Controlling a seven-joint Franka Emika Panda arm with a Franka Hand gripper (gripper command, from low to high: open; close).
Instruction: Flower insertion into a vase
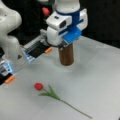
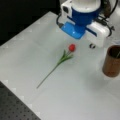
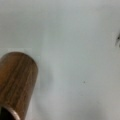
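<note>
An artificial flower with a red bud, green leaves and a long thin stem lies flat on the white table in both front views. The dark brown vase stands upright with its top open; in the wrist view the vase fills the lower left. My gripper, white with a blue mount, hangs over the table just above and beside the vase, well away from the flower. Its fingers are hidden and nothing shows in them. The wrist view does not show the flower.
In a front view the white robot base stands at the left, with a black and grey fixture with orange tabs beside it. A dark perforated board borders the table's corner. The table edge runs diagonally.
</note>
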